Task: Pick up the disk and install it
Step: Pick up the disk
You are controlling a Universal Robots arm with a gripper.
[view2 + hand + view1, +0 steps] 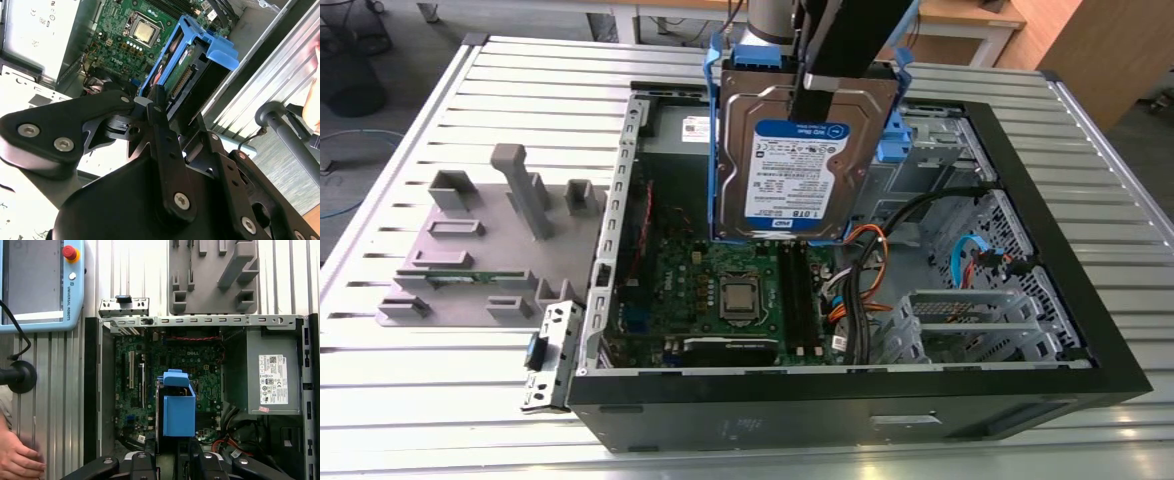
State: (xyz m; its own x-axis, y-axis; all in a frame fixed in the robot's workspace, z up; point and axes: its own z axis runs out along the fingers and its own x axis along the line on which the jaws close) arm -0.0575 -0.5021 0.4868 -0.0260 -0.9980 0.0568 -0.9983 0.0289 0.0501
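The disk (798, 175), a silver-grey hard drive with a white-and-blue label in a blue carrier frame, hangs upright above the open computer case (854, 400). My gripper (818, 100) comes down from above and is shut on the disk's upper part. Below the disk lies the green motherboard (720, 290) with its processor socket. In the second wrist view the gripper (156, 102) clamps the edge of the disk (192, 70), whose connector end and blue frame face the case interior. In the first wrist view the blue frame of the disk (178, 410) sits just beyond the gripper (175, 462), over the motherboard.
A grey power supply box (272, 375) fills one corner of the case. Cables (867, 290) and a perforated metal drive cage (961, 320) lie at the exterior view's right. A grey fixture plate (480, 240) stands beside the case. A teach pendant (40, 285) and a person's hand (17, 460) are nearby.
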